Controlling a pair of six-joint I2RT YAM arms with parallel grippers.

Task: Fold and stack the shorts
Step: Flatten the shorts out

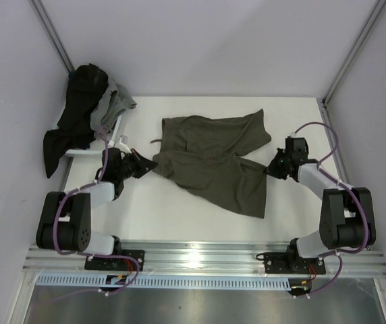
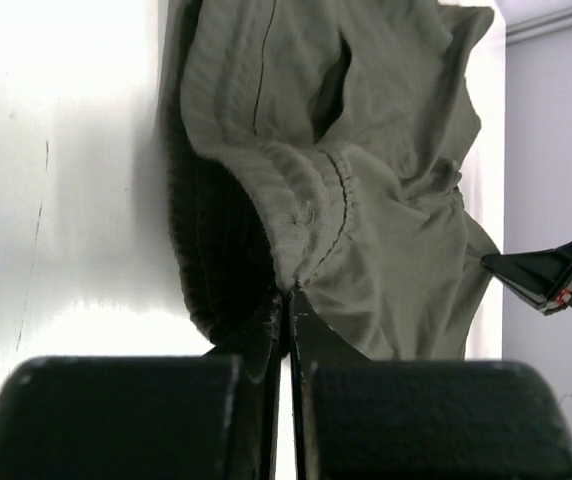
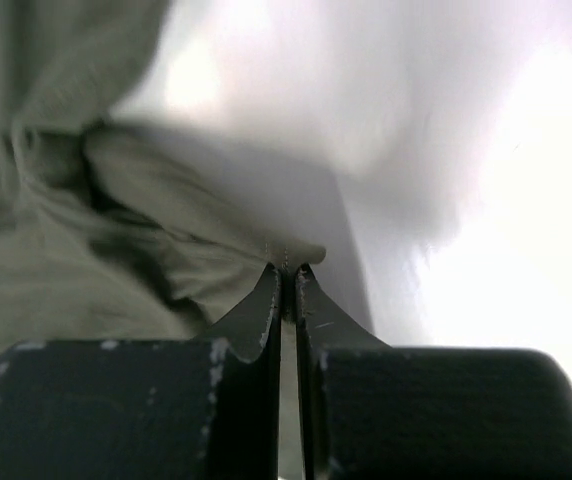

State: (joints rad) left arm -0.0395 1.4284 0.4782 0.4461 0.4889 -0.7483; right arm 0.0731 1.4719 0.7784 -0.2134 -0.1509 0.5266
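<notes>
left gripper (image 1: 146, 164): its jaws are pressed together, pinching the ribbed waistband of the shorts (image 1: 213, 158) at the garment's left end. in your left wrist view the fingertips (image 2: 266, 325) meet with only a thin line between them, and the gathered waistband bunches up right at the tips. a fold of the fabric is lifted off the desk (image 1: 179, 209) there, with a dark shadow under it.

right gripper (image 1: 270, 169): also closed. in your right wrist view its fingertips (image 3: 264, 300) nip a thin edge of the olive-green cloth. from above, that is the hem of the near leg, on the right side of the desk.

shorts: they lie spread across the middle of the desk, waistband to the left and both legs pointing right. the far leg lies toward the far edge. the near leg slants down toward the near right corner. the cloth is wrinkled, not flat, and stretches between the two grippers.

other items: a heap of dark clothes (image 1: 78, 115) sits at the far left corner and partly hangs over the left edge. a grey garment (image 1: 115, 101) lies against it. both are well apart from the shorts. you cannot tell from these views what the heap rests on.
</notes>
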